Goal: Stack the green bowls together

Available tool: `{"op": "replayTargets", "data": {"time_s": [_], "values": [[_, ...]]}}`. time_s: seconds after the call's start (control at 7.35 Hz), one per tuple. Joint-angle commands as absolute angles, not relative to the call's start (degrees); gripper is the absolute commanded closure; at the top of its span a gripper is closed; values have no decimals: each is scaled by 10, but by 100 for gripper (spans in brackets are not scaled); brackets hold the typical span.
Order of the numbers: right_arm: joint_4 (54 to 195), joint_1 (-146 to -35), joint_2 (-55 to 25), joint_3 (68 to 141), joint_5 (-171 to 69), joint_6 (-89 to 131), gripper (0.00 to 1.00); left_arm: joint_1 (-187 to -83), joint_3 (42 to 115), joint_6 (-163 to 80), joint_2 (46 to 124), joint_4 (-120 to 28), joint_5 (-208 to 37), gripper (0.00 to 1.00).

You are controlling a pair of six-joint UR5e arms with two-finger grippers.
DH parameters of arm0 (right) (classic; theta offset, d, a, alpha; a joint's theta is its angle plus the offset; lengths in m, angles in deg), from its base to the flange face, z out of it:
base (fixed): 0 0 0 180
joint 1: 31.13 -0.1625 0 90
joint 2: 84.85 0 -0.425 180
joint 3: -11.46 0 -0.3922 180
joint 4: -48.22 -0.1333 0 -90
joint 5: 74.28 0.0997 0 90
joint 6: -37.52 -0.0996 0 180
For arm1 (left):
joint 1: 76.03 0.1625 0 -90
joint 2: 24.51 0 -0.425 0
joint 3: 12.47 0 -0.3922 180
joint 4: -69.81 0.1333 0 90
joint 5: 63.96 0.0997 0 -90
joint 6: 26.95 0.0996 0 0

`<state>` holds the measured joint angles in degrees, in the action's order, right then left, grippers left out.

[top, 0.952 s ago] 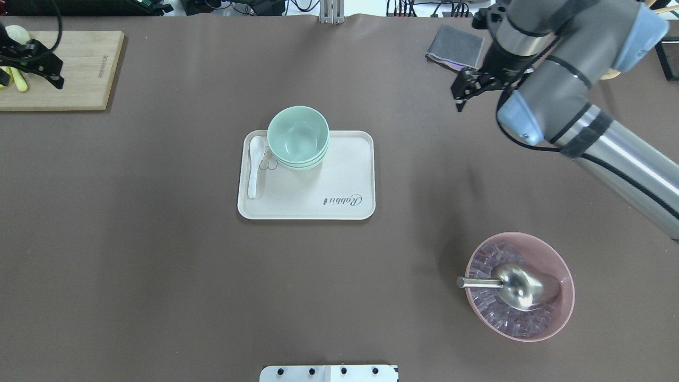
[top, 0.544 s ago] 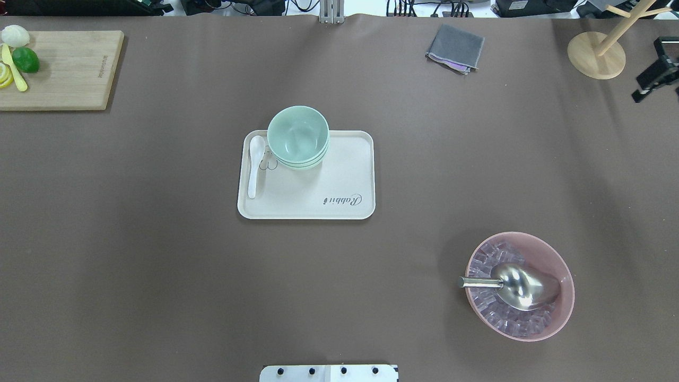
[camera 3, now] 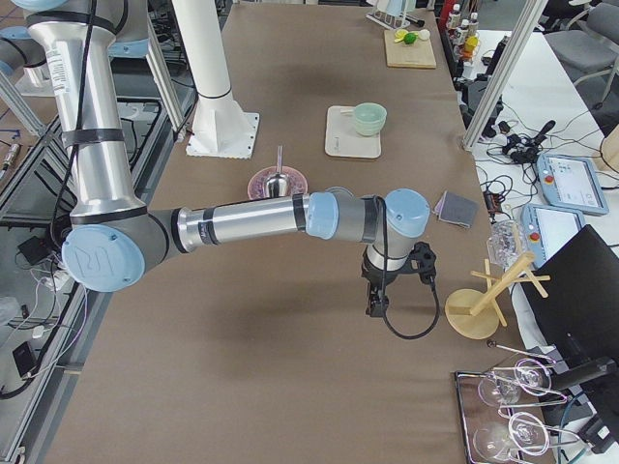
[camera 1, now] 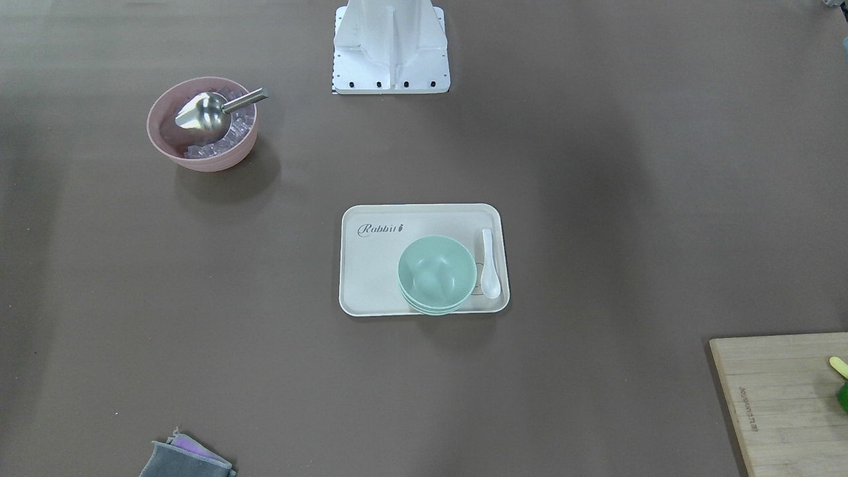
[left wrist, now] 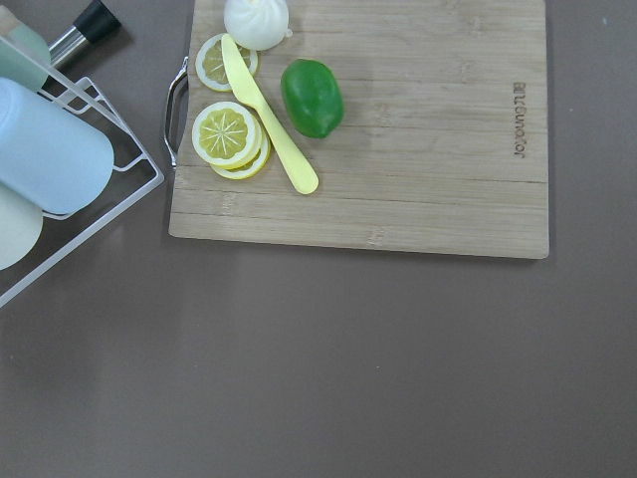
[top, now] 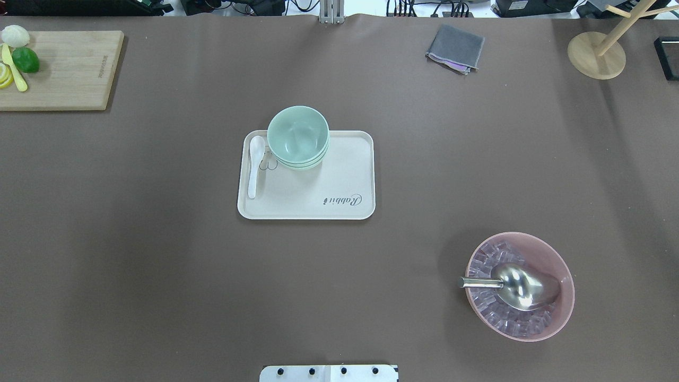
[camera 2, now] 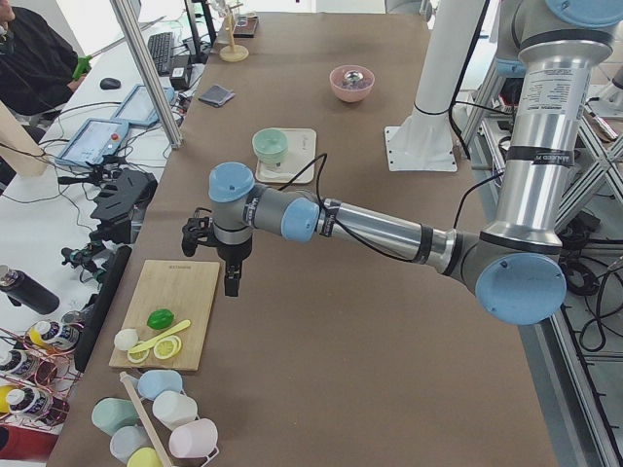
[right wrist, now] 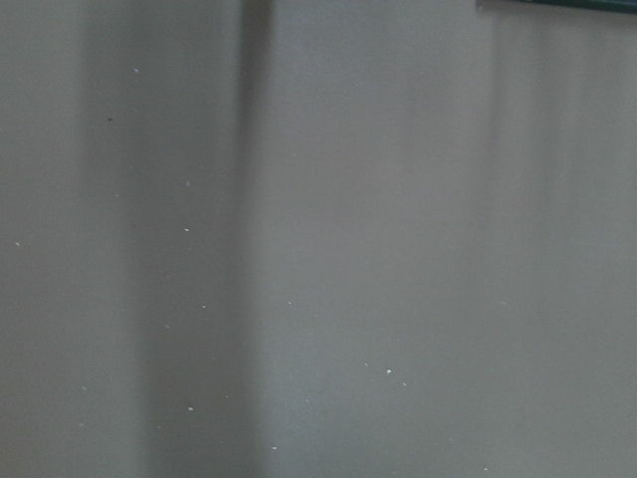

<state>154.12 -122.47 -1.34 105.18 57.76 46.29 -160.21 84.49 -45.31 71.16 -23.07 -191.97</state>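
Note:
The green bowls (top: 297,135) are nested in one stack at the far left corner of a cream tray (top: 339,180). The stack also shows in the front view (camera 1: 437,273), the left view (camera 2: 271,146) and the right view (camera 3: 368,117). My left gripper (camera 2: 231,288) shows only in the left side view, hanging over the table beside the cutting board, far from the bowls. My right gripper (camera 3: 375,309) shows only in the right side view, over bare table near a wooden stand. Both are open. Neither wrist view shows fingers.
A white spoon (top: 255,164) lies on the tray left of the stack. A pink bowl (top: 567,297) with ice and a metal scoop stands at the near right. A cutting board (top: 69,69) with lime and lemon, a grey cloth (top: 455,48) and a wooden stand (top: 597,55) sit along the far edge.
The right arm has swung off to the right and out of the overhead view. The left gripper has left the overhead view at the left, uncovering the fruit on the board. The bowls have not moved.

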Motion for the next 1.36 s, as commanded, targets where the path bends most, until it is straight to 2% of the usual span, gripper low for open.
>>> {"op": "replayTargets", "data": {"time_s": [0.0, 0.41, 1.22], "values": [[1543, -1236, 16, 1062, 577, 463, 0, -1612, 831, -445, 689, -264, -1925, 2], [1536, -1236, 32, 1049, 579, 462, 0, -1668, 833, -436, 663, -263, -1991, 2], [1535, -1236, 31, 1056, 581, 459, 0, -1672, 832, -436, 649, -266, -1986, 2]]}}
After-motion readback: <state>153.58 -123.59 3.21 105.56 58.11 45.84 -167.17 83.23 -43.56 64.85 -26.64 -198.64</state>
